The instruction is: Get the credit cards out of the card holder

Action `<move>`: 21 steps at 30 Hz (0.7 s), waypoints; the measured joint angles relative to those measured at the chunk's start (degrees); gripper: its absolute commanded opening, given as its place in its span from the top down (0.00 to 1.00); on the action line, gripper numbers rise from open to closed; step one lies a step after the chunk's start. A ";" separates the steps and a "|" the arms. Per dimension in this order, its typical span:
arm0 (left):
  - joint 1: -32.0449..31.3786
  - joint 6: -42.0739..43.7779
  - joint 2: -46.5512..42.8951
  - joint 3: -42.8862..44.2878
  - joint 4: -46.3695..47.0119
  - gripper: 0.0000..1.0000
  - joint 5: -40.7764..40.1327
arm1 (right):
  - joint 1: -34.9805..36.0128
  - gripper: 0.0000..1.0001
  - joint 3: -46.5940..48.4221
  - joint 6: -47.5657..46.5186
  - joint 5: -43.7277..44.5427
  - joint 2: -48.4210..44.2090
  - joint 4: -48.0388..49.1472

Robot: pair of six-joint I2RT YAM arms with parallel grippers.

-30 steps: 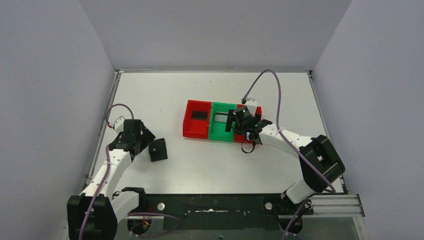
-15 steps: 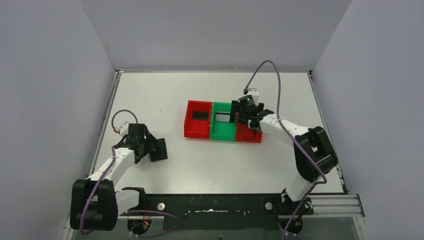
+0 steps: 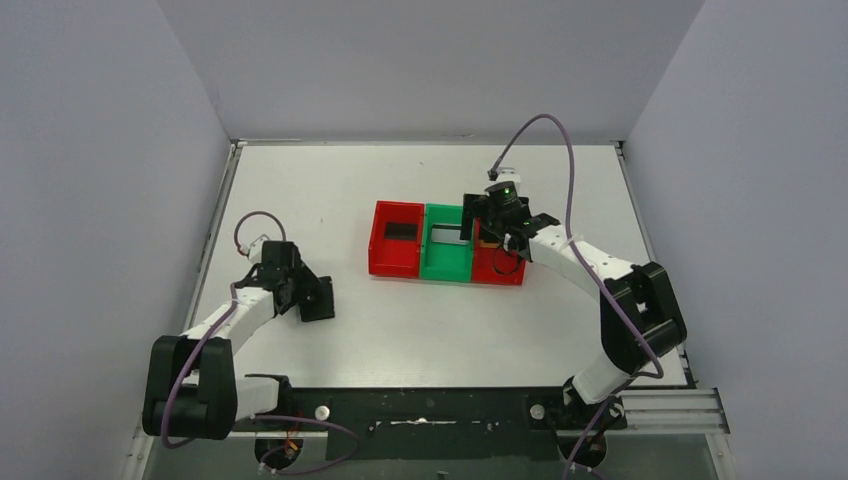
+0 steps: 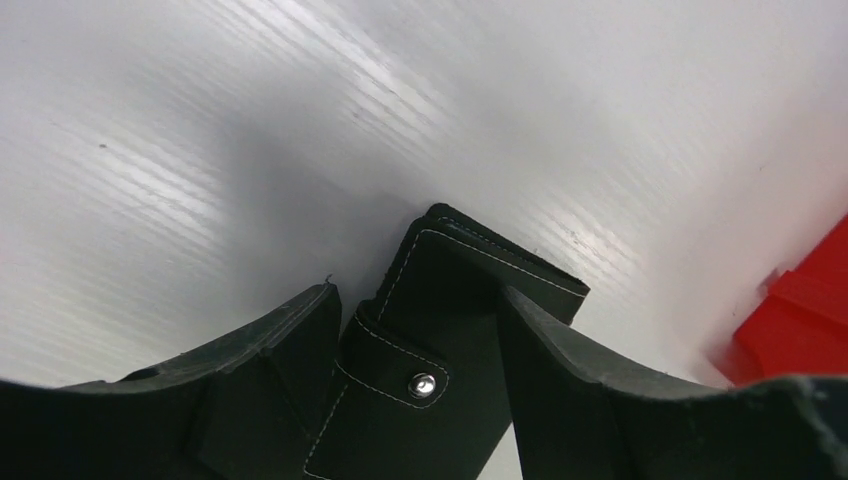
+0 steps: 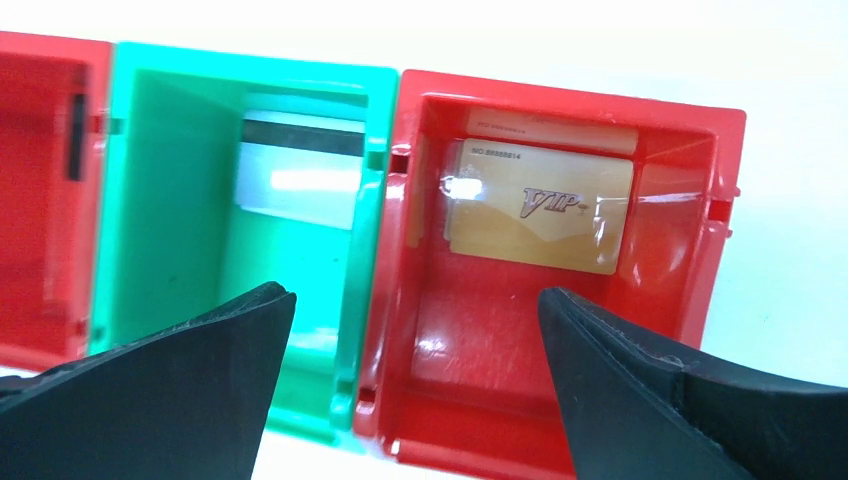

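The black card holder [image 3: 318,298] lies low at the left of the table, snap tab up, between the fingers of my left gripper [image 3: 303,293]. The left wrist view shows both fingers open. My right gripper [image 3: 483,228] hangs open and empty over the right red tray [image 3: 503,277]. A gold credit card [image 5: 540,205] lies in that tray on top of a second card [image 5: 550,130]. A silver card [image 5: 300,175] lies in the green tray [image 5: 170,250]. The right wrist view shows the gripper [image 5: 412,300] spread wide.
Three joined trays sit mid-table: left red tray [image 3: 378,258] with a dark card [image 3: 400,231], green tray [image 3: 445,270], right red tray. Grey walls close in the table on three sides. A purple cable [image 3: 545,130] loops above the right arm.
My right gripper stayed above the right red tray. My left arm lowered and stretched out, keeping the card holder at about the same spot.
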 measured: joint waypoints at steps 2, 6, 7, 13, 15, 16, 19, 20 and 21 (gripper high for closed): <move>-1.75 -0.20 0.37 0.07 0.66 0.48 0.11 | 0.07 0.01 -1.31 0.66 -0.57 -3.19 -0.17; -8.33 -1.84 0.20 -0.52 1.64 0.56 0.85 | 0.57 0.00 -5.42 2.95 -1.38 -10.43 -0.55; -10.21 -2.40 -0.07 -1.05 2.36 0.58 1.55 | 0.68 0.00 -6.78 3.67 -1.42 -12.07 -0.66; -20.68 -8.48 -4.35 -6.67 8.28 0.59 5.01 | 2.14 0.00 -14.95 8.94 -1.42 -20.39 -1.79; -24.68 -10.73 -5.40 -7.65 9.01 0.59 5.25 | 2.89 0.01 -16.59 10.43 -1.40 -22.25 -2.14; -26.51 -11.50 -5.66 -7.91 9.18 0.58 5.42 | 3.28 0.01 -17.62 11.50 -1.36 -23.47 -2.12; -31.65 -13.40 -6.12 -8.13 9.20 0.54 5.62 | 4.96 0.02 -20.46 14.25 -1.38 -26.80 -2.05; -33.68 -13.97 -6.36 -8.13 9.03 0.53 5.55 | 5.64 0.02 -21.31 15.10 -1.40 -27.76 -1.90; -35.82 -14.56 -6.71 -8.13 8.68 0.50 5.35 | 6.36 0.02 -22.16 16.09 -1.42 -28.57 -1.64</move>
